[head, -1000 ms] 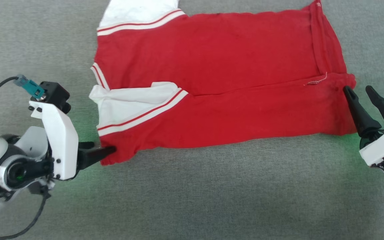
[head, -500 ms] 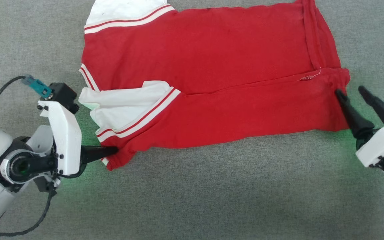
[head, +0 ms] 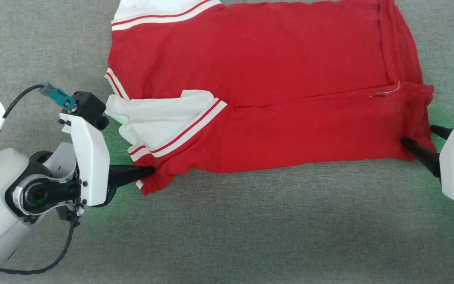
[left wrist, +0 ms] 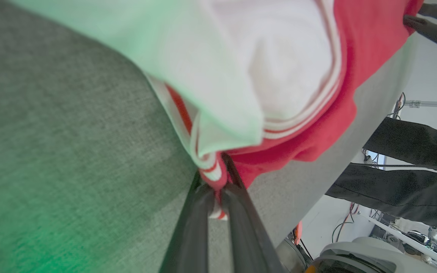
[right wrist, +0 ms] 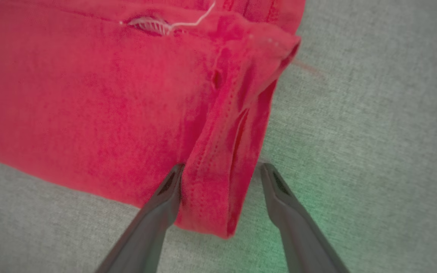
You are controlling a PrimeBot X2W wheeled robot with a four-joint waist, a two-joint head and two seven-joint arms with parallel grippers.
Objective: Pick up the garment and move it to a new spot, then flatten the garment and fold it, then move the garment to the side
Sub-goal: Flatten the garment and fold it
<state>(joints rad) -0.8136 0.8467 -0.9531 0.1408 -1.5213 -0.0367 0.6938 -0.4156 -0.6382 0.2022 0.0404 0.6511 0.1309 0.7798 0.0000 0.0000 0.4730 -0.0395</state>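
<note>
The left gripper [head: 150,172] is clamped on the striped-trim corner of the garment [head: 274,79] at its near left edge. The right gripper [head: 419,135] has its jaws apart, straddling the near right hem corner with nothing pinched. The garment lies spread flat on the grey cloth surface [head: 250,236]. Its near long side appears folded inward, with a white sleeve [head: 160,122] on top. Judgement: placing and flattening look complete and folding is partway. The remaining fold and the move aside are outstanding.

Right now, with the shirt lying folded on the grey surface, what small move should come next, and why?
Probably close the right gripper: it stands open astride the hem corner of the garment, while the left gripper is shut on the sleeve-side corner.
</note>
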